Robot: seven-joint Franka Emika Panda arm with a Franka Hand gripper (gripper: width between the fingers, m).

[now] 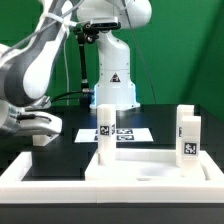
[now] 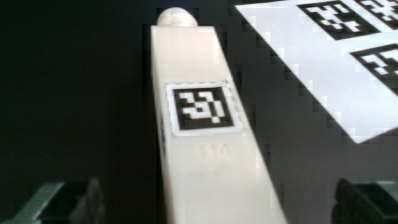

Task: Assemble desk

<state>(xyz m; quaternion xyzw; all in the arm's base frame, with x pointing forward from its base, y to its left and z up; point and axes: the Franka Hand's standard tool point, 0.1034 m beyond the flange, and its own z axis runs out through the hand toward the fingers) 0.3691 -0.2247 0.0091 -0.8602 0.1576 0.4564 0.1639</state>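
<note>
**Open tool poised over a loose desk leg.**

The tool [image 2: 210,196] is released, its dark fingers [image 2: 68,190] spread either side of a leg block [image 2: 196,110] and gripping nothing. In the wrist view the block lies flat on the black worktop [image 2: 71,80] between the jaws, its long axis running away from the tool and ending in a rounded peg. It is smooth, matt white plastic, oblong, with a square black-and-white tag on its upper face. The marker board [image 2: 338,60] lies just beside it. In the exterior view the slab [image 1: 140,170] lies flat inside the raised rim [image 1: 30,175], with three upright legs [image 1: 104,125] on it.
</note>
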